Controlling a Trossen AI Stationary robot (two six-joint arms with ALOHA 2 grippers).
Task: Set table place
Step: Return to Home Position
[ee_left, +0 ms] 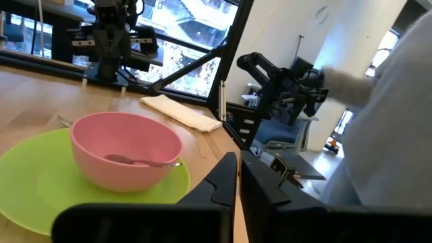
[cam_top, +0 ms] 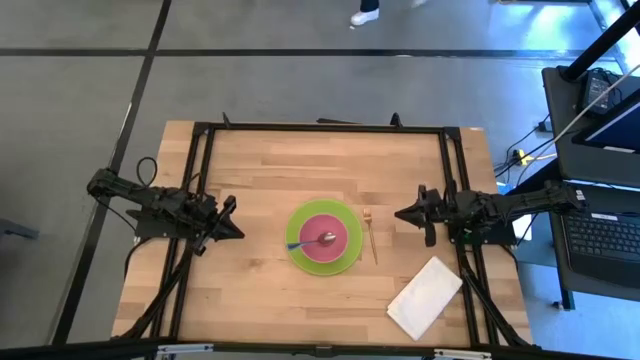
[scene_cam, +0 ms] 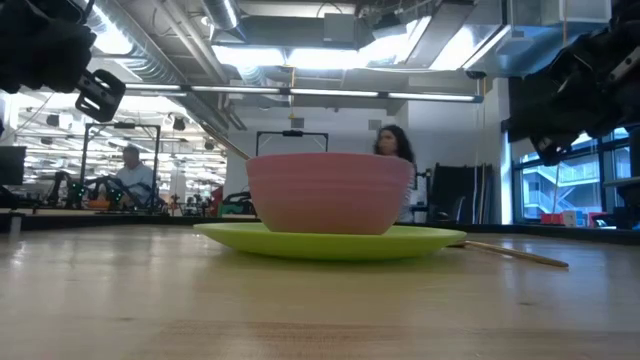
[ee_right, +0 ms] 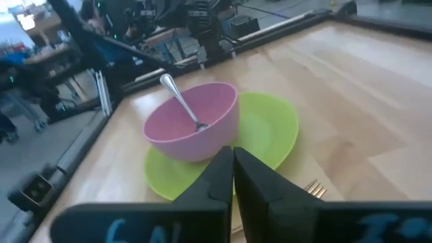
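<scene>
Spanning the middle of the high view, the tabletop [cam_top: 260, 170] shows light, jointed butcher-block planks framed in black rails. It carries a green plate [cam_top: 296, 225], a pink bowl [cam_top: 340, 248] holding a spoon [cam_top: 318, 239], a fork [cam_top: 371, 235] just beside the plate, and a white napkin [cam_top: 425, 297]. The left end effector [cam_top: 232, 222] and right end effector [cam_top: 400, 213] hover at opposite sides, both closed and empty.

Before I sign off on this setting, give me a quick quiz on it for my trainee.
1. True or false: the spoon lies in the bowl.
2. The fork lies: A) beside the plate, B) in the bowl, C) in a gripper.
3. Fill in: the left gripper and right gripper are both ___, holding nothing.
Key: 1 true; 2 A; 3 shut.
</scene>
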